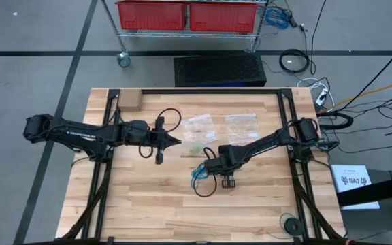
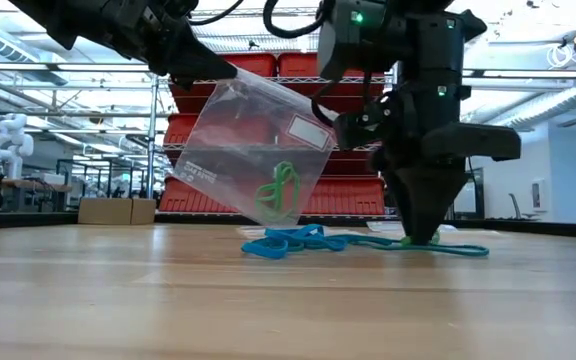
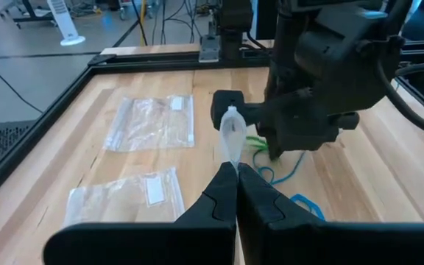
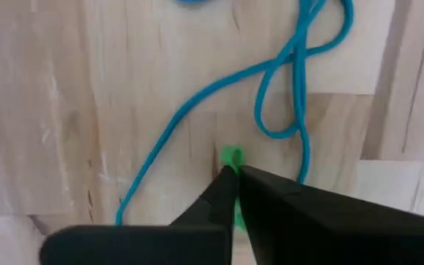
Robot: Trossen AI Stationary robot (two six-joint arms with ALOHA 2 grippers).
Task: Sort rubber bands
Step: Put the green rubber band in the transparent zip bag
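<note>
Fingers of the right gripper point(image 4: 232, 177) were pinched together on a green band point(image 4: 232, 156), tips down on the bench point(image 1: 148, 197) near its middle. Teal bands point(image 4: 285, 81) and blue bands point(image 2: 280, 243) lay tangled on the wood just beside it. The left gripper point(image 3: 232, 168) was clamped on the top edge of a clear bag point(image 2: 253, 150), hanging tilted above the bench with green bands point(image 2: 280, 192) inside. Two more bags point(image 1: 220, 126) lay flat nearer the far edge.
</note>
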